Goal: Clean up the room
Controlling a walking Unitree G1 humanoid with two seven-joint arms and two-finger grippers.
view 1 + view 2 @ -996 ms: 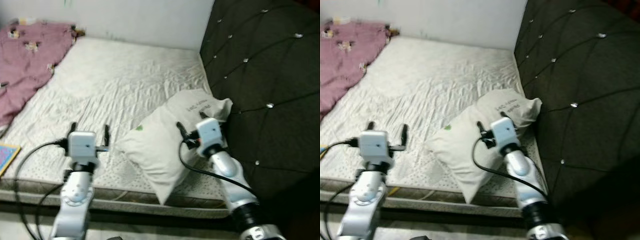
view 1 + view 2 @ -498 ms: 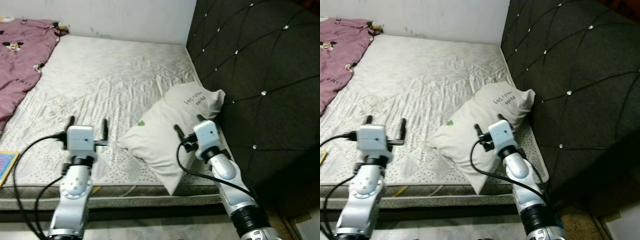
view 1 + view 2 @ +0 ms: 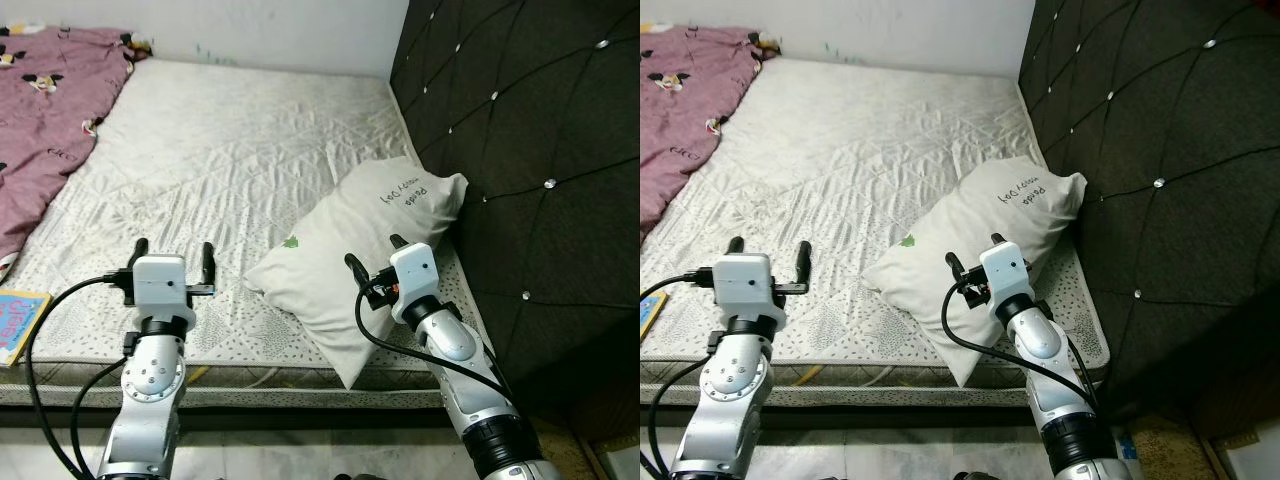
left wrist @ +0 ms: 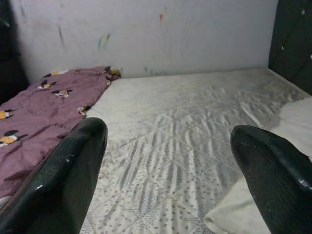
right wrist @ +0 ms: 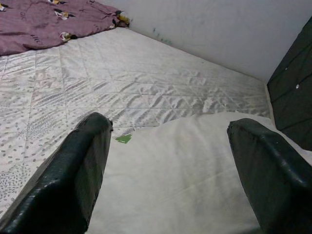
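1 white pillow [image 3: 350,250] lies on the mattress [image 3: 230,150] against the dark headboard [image 3: 540,150]; 1 purple blanket [image 3: 45,110] covers the far left side, and 1 book [image 3: 15,320] sits at the near left edge. 2 grippers: left gripper [image 3: 172,262] spread wide over bare mattress, right gripper [image 3: 372,258] spread wide just above the pillow, holding nothing.

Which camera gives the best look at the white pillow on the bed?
The left eye view: the whole pillow shows, lying diagonally by the black headboard, one corner over the mattress edge. The right eye view shows the same. The right wrist view has only its top, between the open right gripper's fingers; the left wrist view catches its edge.
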